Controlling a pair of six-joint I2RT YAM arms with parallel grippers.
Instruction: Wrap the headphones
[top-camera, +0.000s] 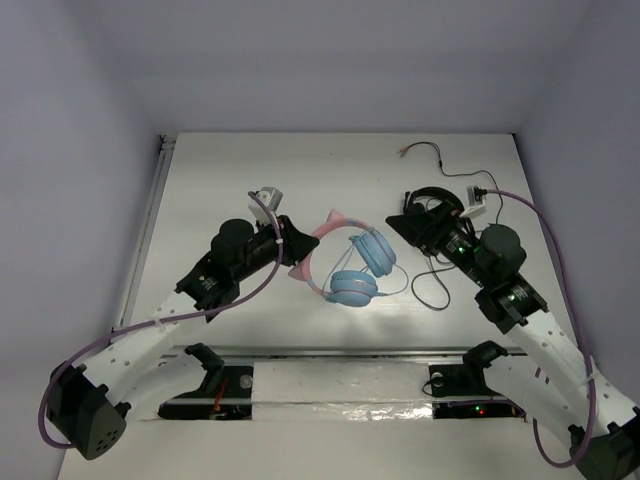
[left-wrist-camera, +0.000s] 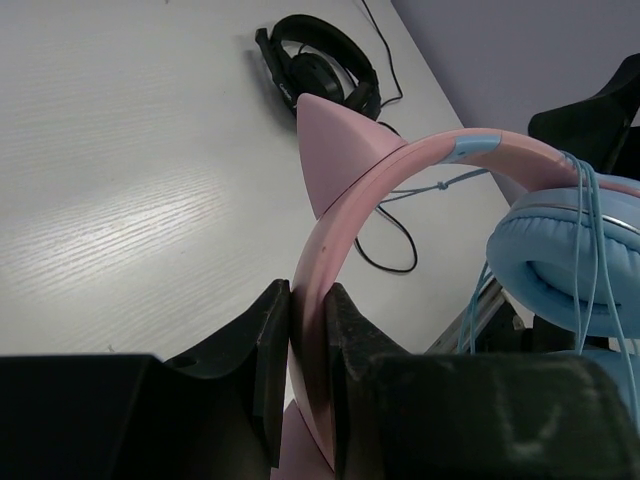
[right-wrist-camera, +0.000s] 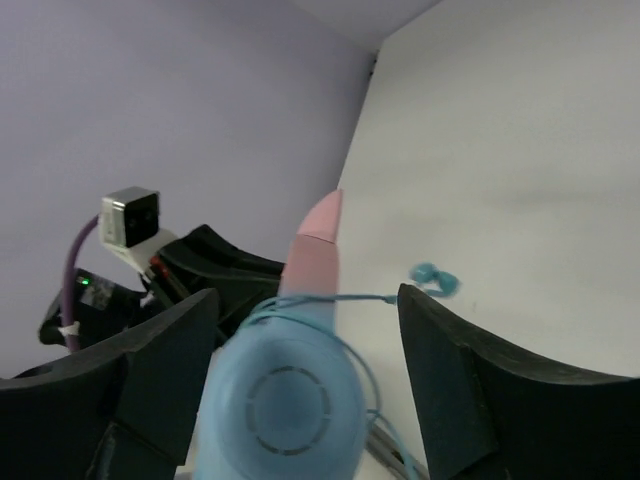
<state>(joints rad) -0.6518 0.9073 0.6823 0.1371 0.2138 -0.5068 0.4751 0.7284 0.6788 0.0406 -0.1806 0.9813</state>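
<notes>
The headphones (top-camera: 350, 268) have light-blue earcups and a pink cat-ear headband, and hang in the air above the table's middle. My left gripper (top-camera: 296, 252) is shut on the pink headband (left-wrist-camera: 335, 240), just below one cat ear (left-wrist-camera: 335, 150). The thin light-blue cable (left-wrist-camera: 585, 230) runs in several strands over an earcup (left-wrist-camera: 560, 270). My right gripper (top-camera: 405, 226) is open just to the right of the headphones. In the right wrist view an earcup (right-wrist-camera: 285, 400) shows between its spread fingers (right-wrist-camera: 440, 350), and the cable's plug end (right-wrist-camera: 437, 280) hangs near the right fingertip.
Black headphones (top-camera: 432, 200) lie behind my right gripper, also in the left wrist view (left-wrist-camera: 320, 70). Their black cable (top-camera: 440, 155) trails to the back and loops near the front (top-camera: 430, 290). A metal rail (top-camera: 350, 351) runs along the near edge.
</notes>
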